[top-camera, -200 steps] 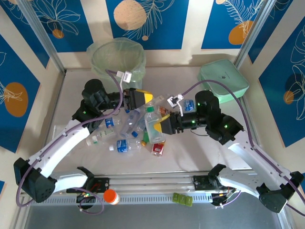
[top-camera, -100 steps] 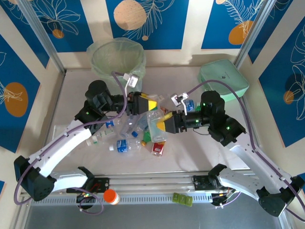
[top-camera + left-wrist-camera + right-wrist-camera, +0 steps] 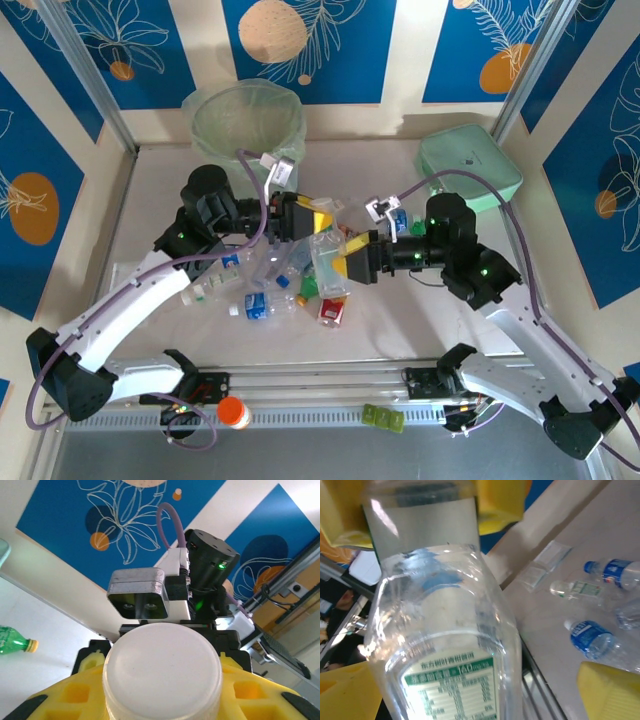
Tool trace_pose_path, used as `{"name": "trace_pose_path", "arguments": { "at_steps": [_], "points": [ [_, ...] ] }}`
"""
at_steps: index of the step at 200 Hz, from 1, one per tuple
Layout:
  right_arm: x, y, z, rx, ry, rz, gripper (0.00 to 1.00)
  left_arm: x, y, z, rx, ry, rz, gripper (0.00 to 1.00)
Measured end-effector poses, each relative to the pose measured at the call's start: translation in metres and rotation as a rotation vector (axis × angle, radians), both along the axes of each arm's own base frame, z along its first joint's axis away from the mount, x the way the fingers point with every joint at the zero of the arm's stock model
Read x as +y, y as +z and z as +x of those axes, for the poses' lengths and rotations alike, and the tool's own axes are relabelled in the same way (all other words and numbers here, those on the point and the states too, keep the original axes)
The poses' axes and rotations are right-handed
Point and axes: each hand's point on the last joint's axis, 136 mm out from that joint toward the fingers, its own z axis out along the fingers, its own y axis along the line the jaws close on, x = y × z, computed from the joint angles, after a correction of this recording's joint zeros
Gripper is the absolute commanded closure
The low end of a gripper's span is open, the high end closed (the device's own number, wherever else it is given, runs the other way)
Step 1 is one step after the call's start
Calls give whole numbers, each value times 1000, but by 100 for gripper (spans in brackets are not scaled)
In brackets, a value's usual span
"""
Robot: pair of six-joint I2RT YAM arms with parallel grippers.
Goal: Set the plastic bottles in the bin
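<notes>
Handover in mid-air on the near side of the bin (image 3: 205,140), well apart from it, a bit to its right. My L gripper (image 3: 320,220) pinches the bottle (image 3: 445,630) at the cap (image 3: 162,672) end. My R gripper (image 3: 343,262) is spread wide, yellow fingers (image 3: 607,690) either side of the body, w/ a gap showing on one side.

Risks, as I judge them:
- **Weak hold:** the hold is at the cap end only, so the whole body hangs off one small grip. The cap is smooth, hard white plastic, round and flat-topped. It could slip or twist in the grip, and the bottle drops onto the pile (image 3: 262,300) below.
- **Clipping on retreat:** R fingers sit close alongside. If I pull R back crooked it prob clips the body and levers it out of L.
- **Hitting the rim:** on a swing toward the bin the long free end may strike the rim instead of clearing it.

Materials:
- **Bottle:** thin clear glossy plastic w/ rounded shoulders. Looks empty, so light but easily dented.
- **Label (image 3: 450,685):** green/white w/ fine print.
- **Fingers:** chunky yellow plastic w/ square pockets.
- **Bin:** tall, round, translucent pale green, w/ a thin clear liner (image 3: 245,120), soft-looking.
- **Pile:** mostly clear bottles w/ blue caps & labels, lying on their sides on the smooth pale table (image 3: 400,310).
</notes>
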Motion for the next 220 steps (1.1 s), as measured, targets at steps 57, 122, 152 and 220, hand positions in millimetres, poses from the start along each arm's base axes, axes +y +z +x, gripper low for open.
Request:
{"name": "trace_pose_path", "arguments": {
  "at_steps": [57,122,152,220],
  "points": [
    [-35,5,12,-55,-208,-30,3,45,28,83,-66,341,-11,97],
    [-70,5,34,-74,-406,-65,4,125,19,226,12,806,25,100],
    [-73,1,36,-59,-424,-79,4,163,16,268,38,1033,51,100],
    [-77,-13,46,-11,-459,-120,4,208,35,342,99,1383,187,100]
  ]
}}
